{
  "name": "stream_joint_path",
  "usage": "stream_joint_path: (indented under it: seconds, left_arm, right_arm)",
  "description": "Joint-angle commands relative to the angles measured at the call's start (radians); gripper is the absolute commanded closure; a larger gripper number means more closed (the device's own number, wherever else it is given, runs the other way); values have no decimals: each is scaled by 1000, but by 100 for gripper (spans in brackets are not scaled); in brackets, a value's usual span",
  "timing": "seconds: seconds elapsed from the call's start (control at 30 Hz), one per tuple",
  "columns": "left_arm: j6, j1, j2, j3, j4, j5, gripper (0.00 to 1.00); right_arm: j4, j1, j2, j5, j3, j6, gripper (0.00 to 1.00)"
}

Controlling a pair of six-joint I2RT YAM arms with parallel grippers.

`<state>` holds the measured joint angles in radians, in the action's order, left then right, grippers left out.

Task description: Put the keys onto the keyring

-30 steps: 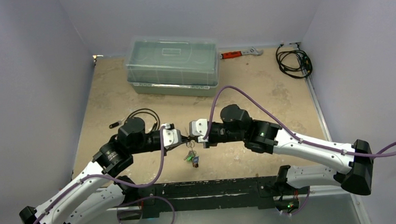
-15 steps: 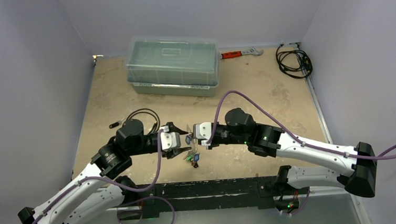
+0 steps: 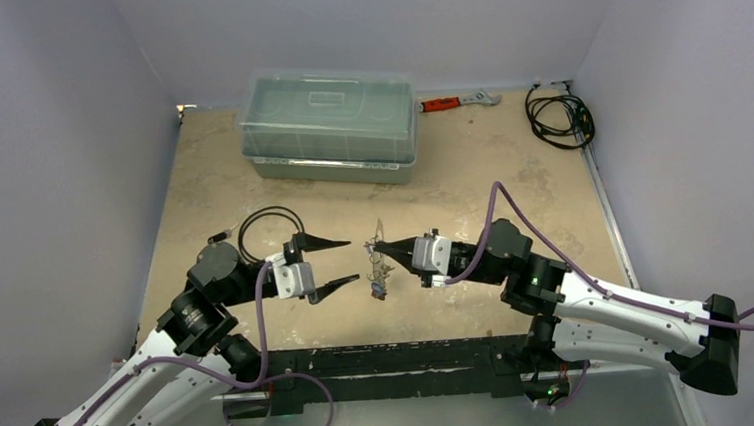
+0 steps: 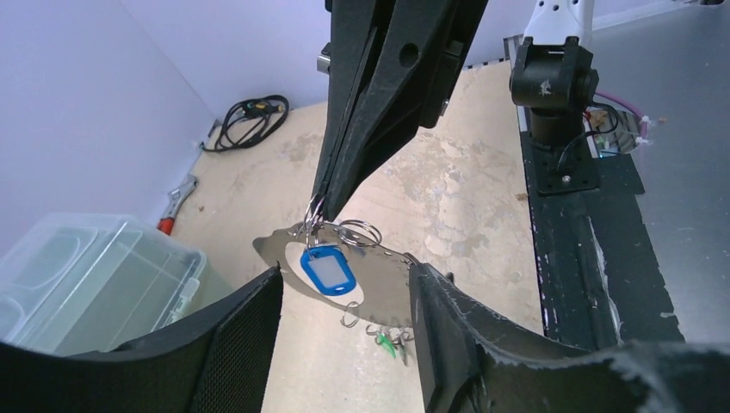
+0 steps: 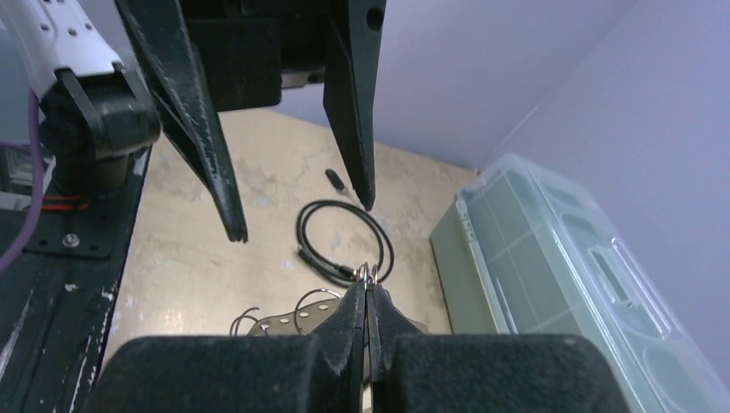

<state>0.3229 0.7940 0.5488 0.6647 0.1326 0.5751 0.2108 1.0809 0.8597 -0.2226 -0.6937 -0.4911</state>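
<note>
The keyring [image 4: 392, 280], a flat silver plate with small holes round its rim, hangs tilted in the air between the two arms. My right gripper [image 3: 371, 244] is shut on a small wire ring at its upper edge [image 5: 368, 274]. A key with a blue tag [image 4: 327, 268] dangles across the plate's opening, and a green tag [image 4: 385, 342] hangs from the lower rim with more small rings. My left gripper [image 3: 353, 261] stands open just left of the keyring; its fingers [image 4: 245, 344] point toward the plate without touching it.
A clear lidded plastic box [image 3: 329, 124] stands at the back, with an orange-handled wrench [image 3: 455, 101] to its right. A coiled black cable [image 3: 559, 115] lies at the far right. A thin black cable loop [image 3: 272, 225] lies beside the left arm.
My left gripper has opened and let go. The right arm has lifted the keyring with its keys a little higher.
</note>
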Motion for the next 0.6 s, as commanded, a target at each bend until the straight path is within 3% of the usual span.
stream_joint_path:
  seconds: [0.0, 0.33, 0.57]
  left_arm:
    - [-55, -21, -5, -20, -151, 75, 47]
    - [-52, -30, -17, -39, -175, 72, 63]
    - [-47, -34, -16, -45, -184, 75, 66]
  right_arm:
    - [206, 1, -31, -62, 16, 41, 100]
    - [251, 1, -2, -186, 1, 78, 100]
    - [261, 1, 41, -239, -22, 77, 100]
